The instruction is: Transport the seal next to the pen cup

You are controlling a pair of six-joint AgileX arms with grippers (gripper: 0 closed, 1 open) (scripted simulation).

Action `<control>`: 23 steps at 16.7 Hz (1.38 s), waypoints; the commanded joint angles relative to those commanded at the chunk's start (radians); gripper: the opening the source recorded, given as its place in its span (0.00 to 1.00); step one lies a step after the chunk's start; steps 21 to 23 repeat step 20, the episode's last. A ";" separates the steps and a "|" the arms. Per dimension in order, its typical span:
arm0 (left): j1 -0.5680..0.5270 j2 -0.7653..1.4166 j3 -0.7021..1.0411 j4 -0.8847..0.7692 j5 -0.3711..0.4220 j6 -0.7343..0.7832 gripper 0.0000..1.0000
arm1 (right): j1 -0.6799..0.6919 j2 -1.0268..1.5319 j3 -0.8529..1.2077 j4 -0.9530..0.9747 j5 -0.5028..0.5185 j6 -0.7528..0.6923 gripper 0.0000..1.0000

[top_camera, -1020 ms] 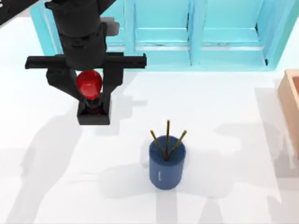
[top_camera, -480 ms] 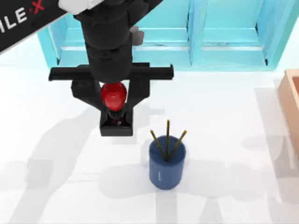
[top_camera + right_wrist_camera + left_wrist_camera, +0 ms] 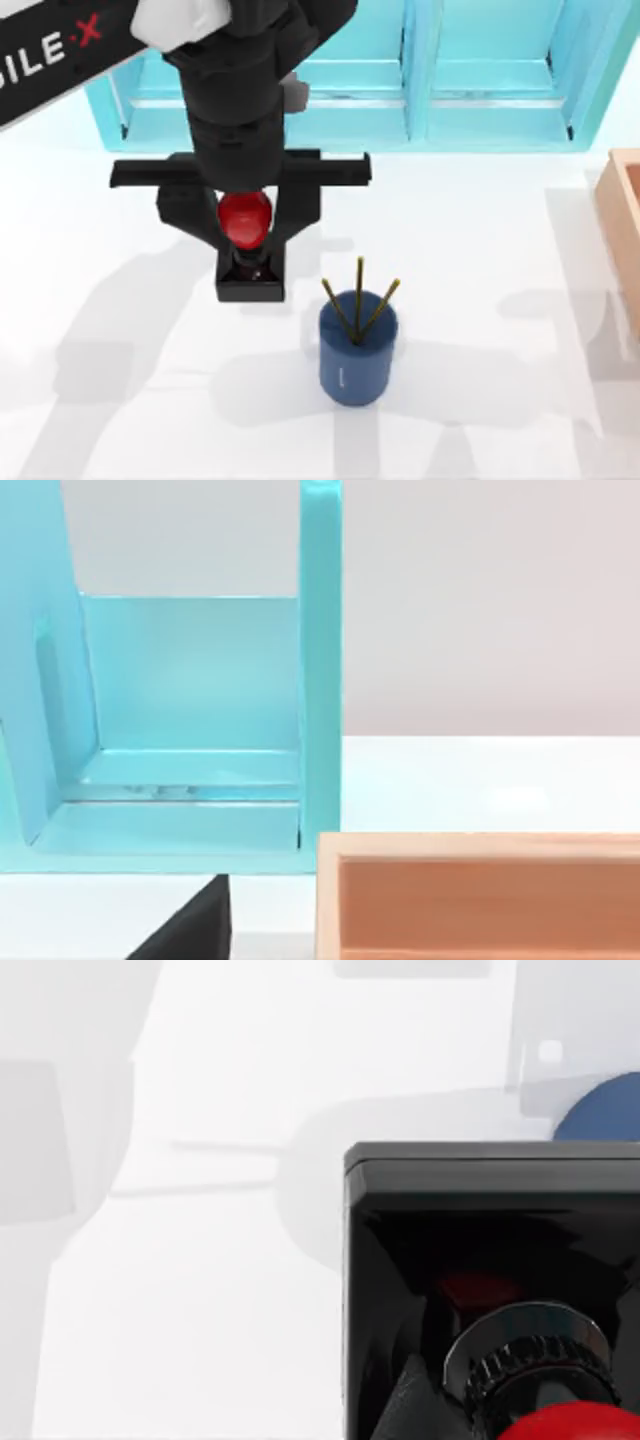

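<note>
Matte black left arm [image 3: 240, 90], built of stacked cylindrical segments with a white housing above. White lettering and a red X on a black link. Wide flat crossbar over the left gripper [image 3: 246, 235], with two angular black fingers [image 3: 185, 212].

**Left arm in grasp posture**

Left arm enters from the top view's upper left, its wrist pointing straight down. The left gripper [image 3: 245, 222] hangs left of centre, fingers [image 3: 186, 212] closed about the seal [image 3: 245, 218], crossbar level above them.
</note>
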State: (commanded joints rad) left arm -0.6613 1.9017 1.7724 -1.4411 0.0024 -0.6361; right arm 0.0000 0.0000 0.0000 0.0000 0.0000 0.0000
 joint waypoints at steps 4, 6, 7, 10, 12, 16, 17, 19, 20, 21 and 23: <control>0.000 0.000 0.000 0.000 0.000 0.000 0.23 | 0.000 0.000 0.000 0.000 0.000 0.000 1.00; 0.000 0.000 0.000 0.000 0.000 0.000 0.38 | 0.000 0.000 0.000 0.000 0.000 0.000 1.00; 0.000 0.000 0.000 0.000 0.000 0.000 0.45 | 0.000 0.000 0.000 0.000 0.000 0.000 1.00; 0.000 0.000 0.000 0.000 0.000 0.000 0.68 | 0.000 0.000 0.000 0.000 0.000 0.000 1.00; 0.000 0.000 0.000 0.000 0.000 0.000 0.83 | 0.000 0.000 0.000 0.000 0.000 0.000 1.00; 0.000 0.000 0.000 0.000 0.000 0.000 1.00 | 0.000 0.000 0.000 0.000 0.000 0.000 1.00; 0.000 0.000 0.000 0.000 0.000 0.000 1.00 | 0.000 0.000 0.000 0.000 0.000 0.000 1.00; 0.000 0.000 0.000 0.000 0.000 0.000 1.00 | 0.000 0.000 0.000 0.000 0.000 0.000 1.00; 0.000 0.000 0.000 0.000 0.000 0.000 1.00 | 0.000 0.000 0.000 0.000 0.000 0.000 1.00; 0.000 0.000 0.000 0.000 0.000 0.000 1.00 | 0.000 0.000 0.000 0.000 0.000 0.000 1.00; 0.000 0.000 0.000 0.000 0.000 0.000 1.00 | 0.000 0.000 0.000 0.000 0.000 0.000 1.00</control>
